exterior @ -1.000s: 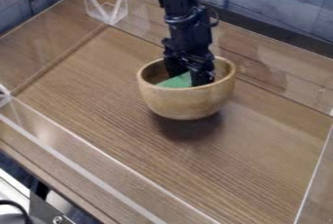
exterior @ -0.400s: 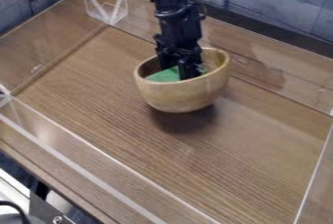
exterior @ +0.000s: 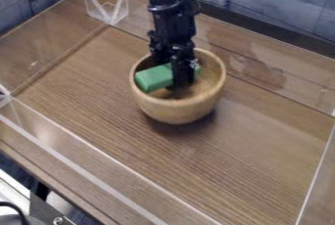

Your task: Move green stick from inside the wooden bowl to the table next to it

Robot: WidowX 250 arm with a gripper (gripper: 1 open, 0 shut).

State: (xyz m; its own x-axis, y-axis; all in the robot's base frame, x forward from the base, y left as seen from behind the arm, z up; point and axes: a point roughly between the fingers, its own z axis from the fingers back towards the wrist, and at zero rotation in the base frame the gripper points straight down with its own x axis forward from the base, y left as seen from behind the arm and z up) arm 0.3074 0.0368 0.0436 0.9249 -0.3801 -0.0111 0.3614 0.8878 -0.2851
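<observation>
Already you had the black gripper (exterior: 174,70) clamped on the small flat bright green stick (exterior: 153,76), raised near the rim of the round tan wooden bowl (exterior: 179,105). Next you needed to clear that rim and lower onto the dark wood-grain table (exterior: 105,131) beside it. Your arm reached steeply downward.

Single view — you look down from high at the table's (exterior: 197,170) near corner, facing obliquely across it toward the far wall, at middle range; bowl (exterior: 177,97) and arm (exterior: 167,9) sit upper centre.
</observation>
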